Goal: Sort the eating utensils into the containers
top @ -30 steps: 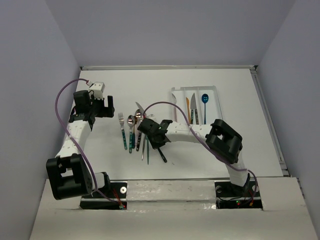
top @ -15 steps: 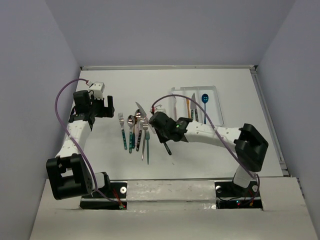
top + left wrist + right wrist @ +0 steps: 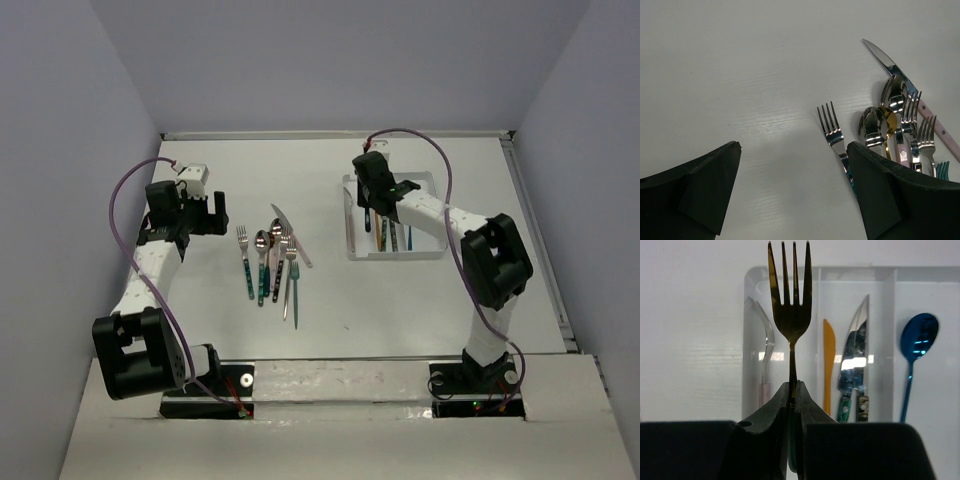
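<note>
Holding a gold fork edge-on, the right tool is clamped thinly on its handle, tines pointing away, above the left compartment of the white tray. We judge the main risk to be the narrow grip: the fork could pivot as it is lowered and come down across the divider, or drop among the knives, where the orange knife lies in the middle compartment. The blue spoon lies in the right one. A release with the tines too far forward could catch the tray's far rim. A pink-handled piece already lies in the left compartment, leaving a slim free strip beside it. Just left of the tray a short stretch of worktop is bare, but its far edge is near. The left tool hangs wide open and holds nothing, near the unsorted utensils, well apart from the tray.
</note>
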